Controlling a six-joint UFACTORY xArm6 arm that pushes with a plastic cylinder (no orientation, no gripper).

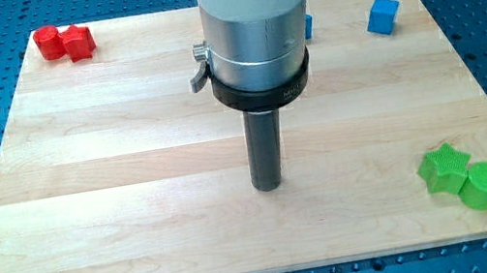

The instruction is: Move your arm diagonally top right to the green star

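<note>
My tip point(268, 187) bare, touching nothing, mid-board, well left of green star point(444, 168). Star judged light, rigid, slides readily; green cylinder point(483, 185) touches it.

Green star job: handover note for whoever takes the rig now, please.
My tip rests on the wooden board near its middle, touching no block.
The green star block lies at the view's lower right, against a green cylinder block.
Two red blocks sit at top left, a blue cube at top right.
Done: nothing visible. Left: bring my tip to the star.
</note>
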